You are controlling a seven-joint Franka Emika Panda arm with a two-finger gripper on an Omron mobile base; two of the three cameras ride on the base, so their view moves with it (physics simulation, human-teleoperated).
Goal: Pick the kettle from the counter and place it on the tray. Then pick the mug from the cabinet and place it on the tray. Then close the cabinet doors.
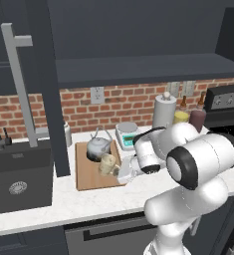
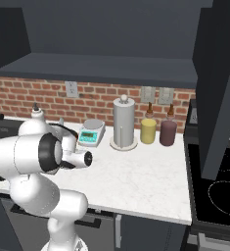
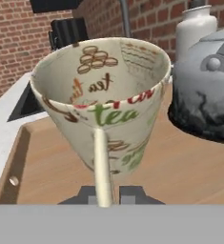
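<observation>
The beige mug, printed with "tea", leans over the wooden tray, and its thin side handle runs down between my fingertips. My gripper is shut on that handle. From the left base view the mug is low over the tray, right in front of the silver kettle, which stands on the tray's far part. Whether the mug's base touches the board I cannot tell. The gripper reaches in from the right. Both cabinet doors stand open above the counter.
A dark sink lies left of the tray. Right of it stand a white-and-teal scale, a paper towel roll, a yellow canister and a dark red canister. A black stove is at far right. A white soap bottle stands behind the kettle.
</observation>
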